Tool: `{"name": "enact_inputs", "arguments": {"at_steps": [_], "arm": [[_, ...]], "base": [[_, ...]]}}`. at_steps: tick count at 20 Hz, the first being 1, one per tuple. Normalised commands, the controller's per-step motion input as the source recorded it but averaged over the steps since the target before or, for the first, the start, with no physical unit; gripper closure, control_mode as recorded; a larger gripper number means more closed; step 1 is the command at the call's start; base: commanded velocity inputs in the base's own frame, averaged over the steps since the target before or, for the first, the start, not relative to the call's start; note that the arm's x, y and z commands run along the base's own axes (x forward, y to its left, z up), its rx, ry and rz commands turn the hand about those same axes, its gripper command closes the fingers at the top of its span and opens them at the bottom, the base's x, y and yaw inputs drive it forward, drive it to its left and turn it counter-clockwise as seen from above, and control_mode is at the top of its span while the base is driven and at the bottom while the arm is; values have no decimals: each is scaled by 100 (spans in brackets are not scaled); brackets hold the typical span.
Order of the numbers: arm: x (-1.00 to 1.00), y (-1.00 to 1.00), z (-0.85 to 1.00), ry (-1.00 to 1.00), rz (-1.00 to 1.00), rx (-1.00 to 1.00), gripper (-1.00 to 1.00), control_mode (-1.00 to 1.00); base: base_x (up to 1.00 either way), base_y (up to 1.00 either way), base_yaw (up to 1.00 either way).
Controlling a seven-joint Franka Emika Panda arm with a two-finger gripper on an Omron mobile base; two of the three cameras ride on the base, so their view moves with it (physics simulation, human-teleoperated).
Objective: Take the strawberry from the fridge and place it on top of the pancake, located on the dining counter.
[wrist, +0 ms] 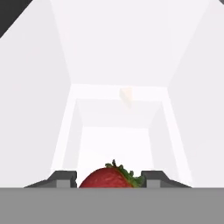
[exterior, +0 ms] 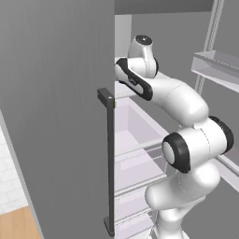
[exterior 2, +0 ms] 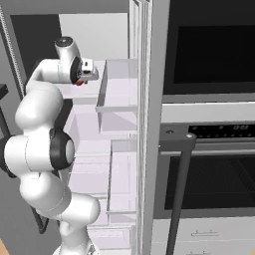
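Reaching into fridge (exterior: 56,116), arm past the shut left door with its dark handle (exterior: 110,163); right door swung open, its bins (exterior 2: 119,92) beside the hand. Oven (exterior 2: 209,124) to the right. Gripper (wrist: 109,180) on upper shelf, fingers (wrist: 61,178) flanking strawberry (wrist: 109,177), clamped or not: can't tell. Pale wedge (wrist: 126,96) farther back.

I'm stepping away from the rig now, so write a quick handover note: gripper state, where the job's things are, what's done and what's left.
Gripper: inside the open fridge, fingers either side of the strawberry; whether they already press on it cannot be told.
Strawberry: low between the fingertips in the hand view; a red speck under the hand in the right base view.
Done: fridge open, arm reached in, fruit lined up.
Left: confirm the grip, lift out, carry it to the pancake on the dining counter and set it on top.
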Motion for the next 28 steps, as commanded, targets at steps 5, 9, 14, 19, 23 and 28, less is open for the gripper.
{"name": "enact_inputs", "arguments": {"at_steps": [5, 9, 14, 19, 23, 28], "arm": [[-29, -59, 0, -18, 0, 0, 100, -100], [-86, -39, 1, -13, 0, 0, 100, -100], [-100, -25, 13, -6, -1, 3, 100, -100], [-100, -26, 12, 0, -7, 1, 100, -100], [-100, -37, 3, 0, -8, 0, 100, -100], [-100, -29, 0, 0, -8, 0, 100, -100]], "base": [[0, 0, 0], [0, 0, 0], [0, 0, 0], [0, 0, 0], [0, 0, 0], [0, 0, 0]]}}
